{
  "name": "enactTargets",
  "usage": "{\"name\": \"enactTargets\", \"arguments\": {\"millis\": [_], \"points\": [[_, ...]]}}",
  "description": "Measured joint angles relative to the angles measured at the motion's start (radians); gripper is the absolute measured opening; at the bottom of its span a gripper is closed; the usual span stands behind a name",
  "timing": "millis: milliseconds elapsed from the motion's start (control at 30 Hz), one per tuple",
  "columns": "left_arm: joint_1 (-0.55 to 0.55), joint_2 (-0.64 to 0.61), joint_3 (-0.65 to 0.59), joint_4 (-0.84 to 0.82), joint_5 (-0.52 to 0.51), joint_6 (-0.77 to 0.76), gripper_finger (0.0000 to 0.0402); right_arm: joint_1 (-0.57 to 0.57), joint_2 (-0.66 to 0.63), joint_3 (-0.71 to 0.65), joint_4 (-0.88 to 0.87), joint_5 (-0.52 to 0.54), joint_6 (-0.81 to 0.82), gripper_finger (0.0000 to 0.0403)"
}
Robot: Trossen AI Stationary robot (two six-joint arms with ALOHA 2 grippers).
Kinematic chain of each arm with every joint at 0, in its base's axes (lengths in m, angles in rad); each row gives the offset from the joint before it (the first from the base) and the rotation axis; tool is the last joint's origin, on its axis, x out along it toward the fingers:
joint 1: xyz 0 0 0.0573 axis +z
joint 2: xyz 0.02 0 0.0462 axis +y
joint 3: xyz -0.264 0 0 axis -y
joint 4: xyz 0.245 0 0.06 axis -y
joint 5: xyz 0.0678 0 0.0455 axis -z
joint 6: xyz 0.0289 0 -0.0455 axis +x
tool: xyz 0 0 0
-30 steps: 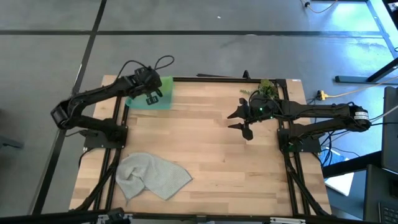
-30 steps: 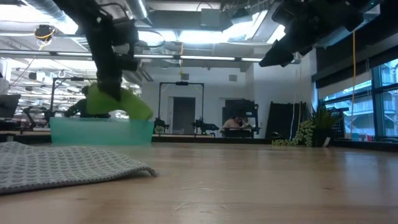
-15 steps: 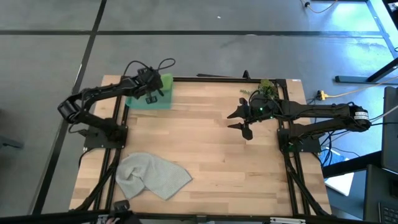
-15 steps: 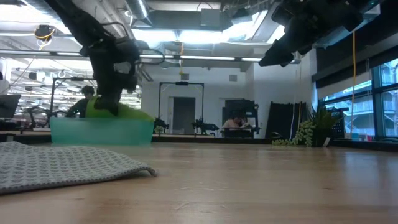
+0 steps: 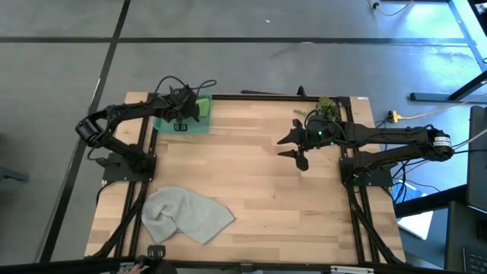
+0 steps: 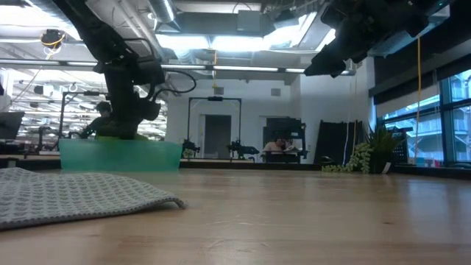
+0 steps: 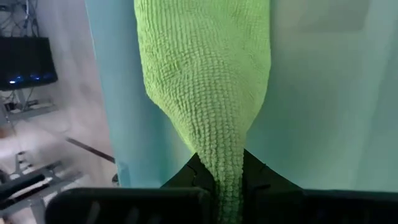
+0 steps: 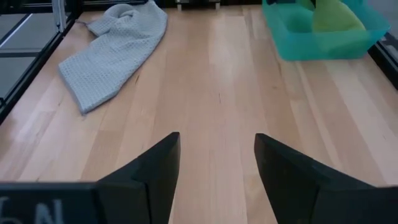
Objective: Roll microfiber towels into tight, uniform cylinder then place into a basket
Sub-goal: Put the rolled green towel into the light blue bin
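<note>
The lime green microfiber towel (image 7: 205,74), bunched into a thick roll, lies in the teal basket (image 5: 163,125) at the table's far left corner. My left gripper (image 5: 183,116) reaches down into the basket and is shut on the towel's narrow end. The grey microfiber towel (image 5: 186,215) lies crumpled and flat on the table at the near left, also seen in the low view (image 6: 73,195). My right gripper (image 5: 293,148) hangs open above the table's right half, with nothing between its fingers (image 8: 155,168). My left gripper pinches the green towel's tapered end (image 7: 225,177) between its two fingers. The fingers slant down into the basket from the table's left side and lie along the towel. The towel widens away from the fingers and rests on the basket's floor (image 7: 311,93).
A small leafy plant sprig (image 5: 326,106) sits at the table's far right edge. Bare wood stretches across the middle of the table (image 8: 217,81) between the grey towel and my right arm. A black frame runs round the tabletop.
My left gripper has sunk into the basket and rolled its wrist, staying shut on the green towel. The towel, which hung above the basket wall a second ago, now lies down inside the basket.
</note>
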Motion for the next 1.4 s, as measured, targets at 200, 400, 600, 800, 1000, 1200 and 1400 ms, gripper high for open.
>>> {"name": "enactTargets", "arguments": {"millis": [200,400,600,800,1000,1200,1400], "points": [[0.05,0.0,0.0,-0.004,0.079,0.039,0.0015,0.0,0.0,0.0,-0.001,0.0,0.0,0.0207],[0.098,0.0,0.0,-0.016,0.109,0.14,0.0016,0.0,0.0,0.0,0.001,0.0,0.0,0.0207],[0.101,0.0,0.0,-0.027,0.118,0.16,0.0016,0.0,0.0,0.0,0.023,0.0,-0.001,0.0207],[0.101,0.0,0.0,-0.02,0.119,0.153,0.0018,0.0,0.0,0.0,0.039,0.0,-0.002,0.0207],[0.101,0.0,0.0,0.008,0.123,0.132,0.0055,0.0,0.0,0.0,0.039,0.0,-0.003,0.0207],[0.108,0.0,0.0,0.018,0.153,0.111,0.0093,0.0,0.0,0.0,0.039,0.0,-0.003,0.0207],[0.11,0.0,0.0,0.018,0.187,0.105,0.0107,0.0,0.0,0.0,0.039,0.0,-0.003,0.0207]]}}
